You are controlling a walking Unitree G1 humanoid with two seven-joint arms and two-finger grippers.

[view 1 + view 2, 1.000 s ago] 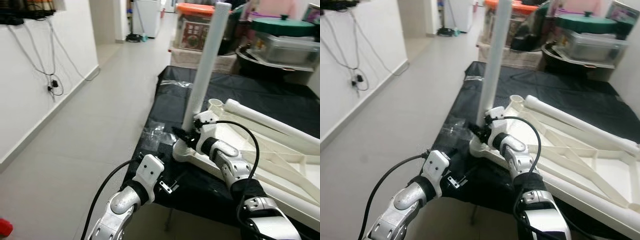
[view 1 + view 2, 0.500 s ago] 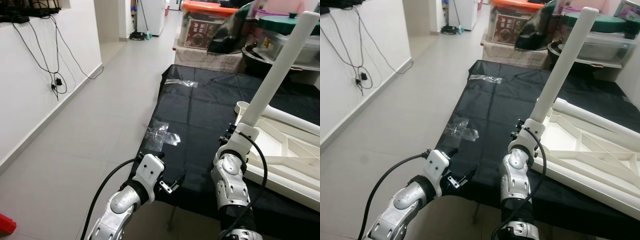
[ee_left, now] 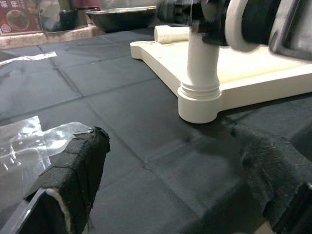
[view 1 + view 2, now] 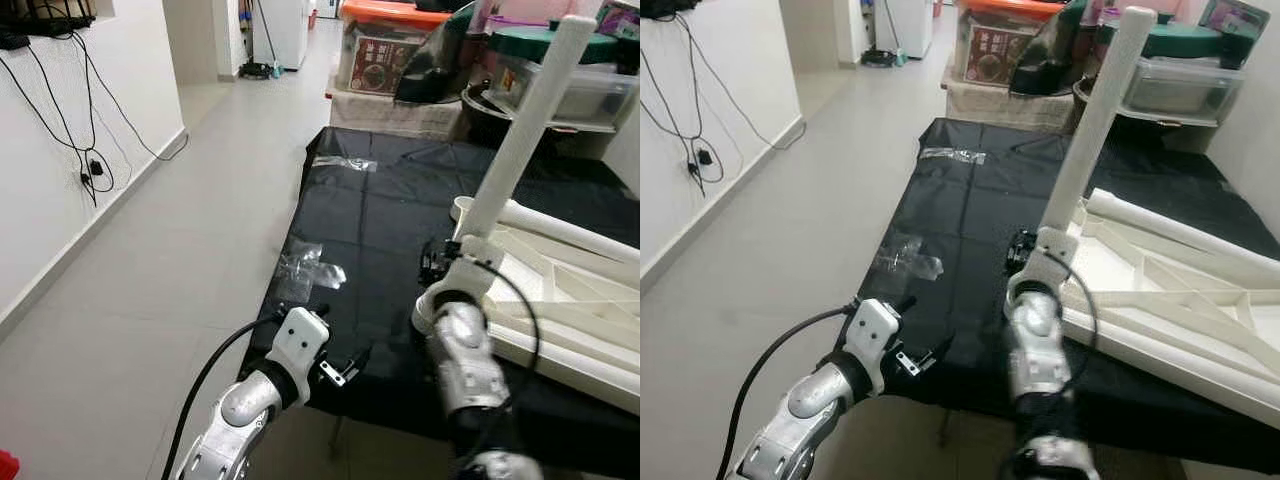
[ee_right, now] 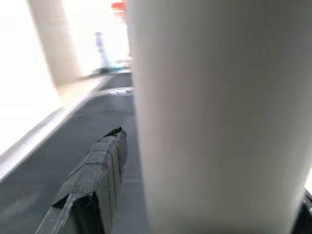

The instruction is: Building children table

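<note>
Black cloth (image 4: 380, 215) covers the work surface ahead of us. At two o'clock lies the cream tabletop (image 4: 570, 300), upside down, with a white table leg (image 4: 525, 130) rising tilted from its near corner socket. Our right gripper (image 4: 435, 262) is open around the leg's base. Our left gripper (image 3: 170, 161) hovers at seven o'clock by the cloth's near edge, fingers (image 3: 78, 170) spread wide, empty, beside clear plastic wrap (image 4: 305, 270).
</note>
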